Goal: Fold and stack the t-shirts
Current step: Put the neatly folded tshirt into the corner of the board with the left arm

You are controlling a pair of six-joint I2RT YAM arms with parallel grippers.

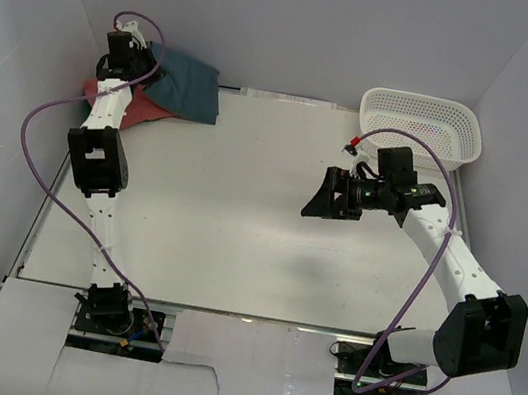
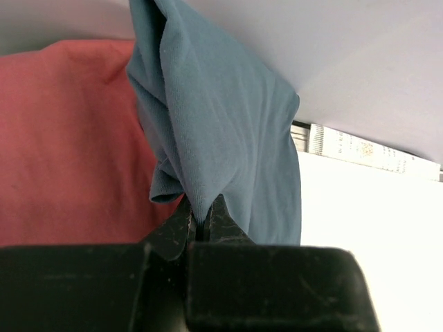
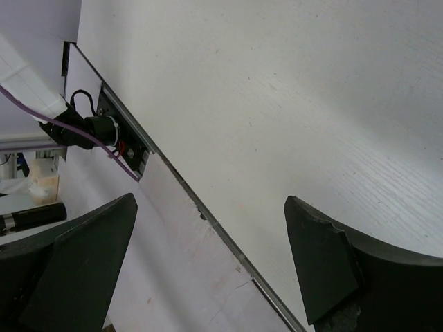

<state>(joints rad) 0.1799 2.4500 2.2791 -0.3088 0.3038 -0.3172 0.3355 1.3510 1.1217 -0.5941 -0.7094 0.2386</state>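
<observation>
**Tool state.** The left gripper (image 2: 203, 220), a black two-finger unit, has its jaws pressed together on a pinch of the dark teal-blue cotton t-shirt (image 2: 221, 124). The right gripper (image 3: 208, 238) has its jaws spread wide and holds nothing. It hovers over the bare white table top (image 1: 239, 224), near the white plastic lattice basket (image 1: 456, 139), just in front of it and to its left.

**Position of the work.** The teal shirt hangs folded at the far edge of the table, well apart from the basket, across the table to its left. The plain coral-red cotton t-shirt (image 2: 69, 138) lies touching it, on the side away from the basket and partly beneath it.

**Step in hand.** Judged from the layout, this is the placing of the teal shirt onto the red one. Both shirts look already folded.

**Next move.** The teal shirt needs setting down on the red shirt and letting go there. The free right gripper probably stays idle meanwhile.

**Materials.** The teal cloth is a fine matte knit, hanging away from the pinch in soft gathered folds, with one hem edge curled beside the fingertips. The red cloth is smoother and lies flatter. Both are limp and will bunch readily.
</observation>
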